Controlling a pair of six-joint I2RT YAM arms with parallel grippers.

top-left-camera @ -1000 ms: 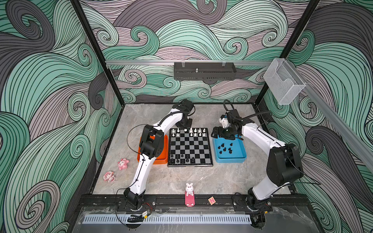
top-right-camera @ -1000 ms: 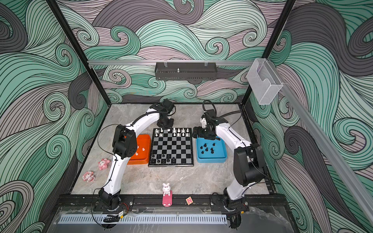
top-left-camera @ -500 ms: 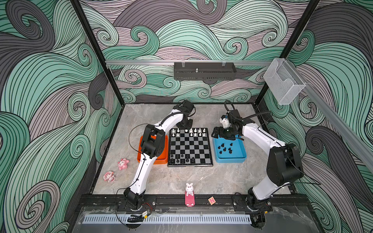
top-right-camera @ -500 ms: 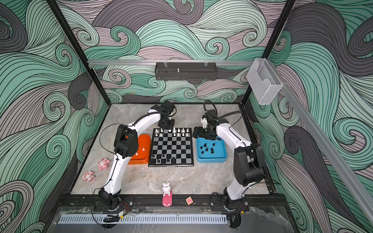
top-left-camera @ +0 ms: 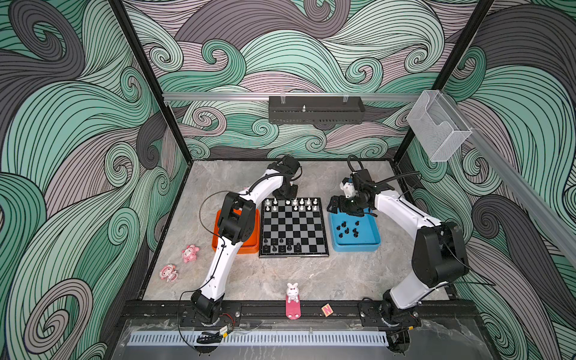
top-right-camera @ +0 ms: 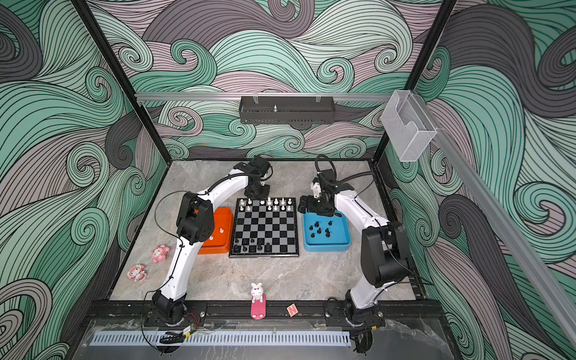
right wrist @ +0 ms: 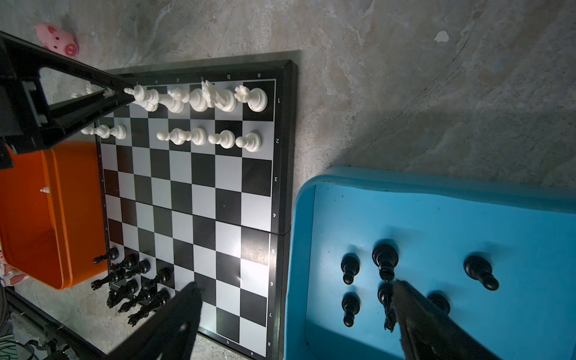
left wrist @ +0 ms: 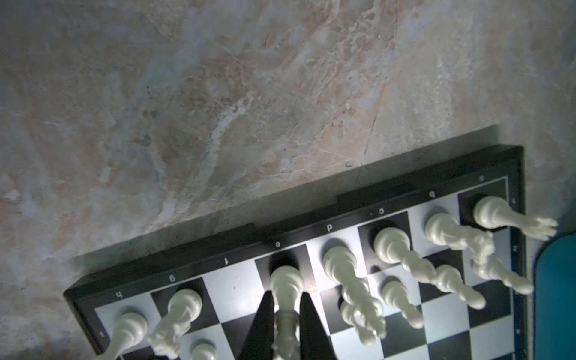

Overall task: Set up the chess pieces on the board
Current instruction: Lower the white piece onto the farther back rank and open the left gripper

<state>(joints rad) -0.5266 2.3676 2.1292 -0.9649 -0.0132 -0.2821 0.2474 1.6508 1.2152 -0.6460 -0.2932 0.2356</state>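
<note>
The board (top-left-camera: 293, 224) lies mid-table between two trays. White chess pieces (top-left-camera: 294, 204) fill its far rows, and several black ones (top-left-camera: 282, 246) stand at its near left corner. My left gripper (left wrist: 285, 294) reaches down at the far edge, shut on a tall white piece (left wrist: 286, 280) that stands on a dark back-row square. My right gripper (right wrist: 296, 283) hangs open, one finger over the board and the other over the blue tray (right wrist: 436, 193). Several black pieces (right wrist: 385, 257) stand in that tray.
An orange tray (top-right-camera: 221, 218) left of the board holds a small white piece (top-right-camera: 221, 231). Two pink figurines (top-left-camera: 190, 253) lie at the near left. A white bunny (top-left-camera: 292, 293) and a small block (top-left-camera: 326, 309) sit at the front rail.
</note>
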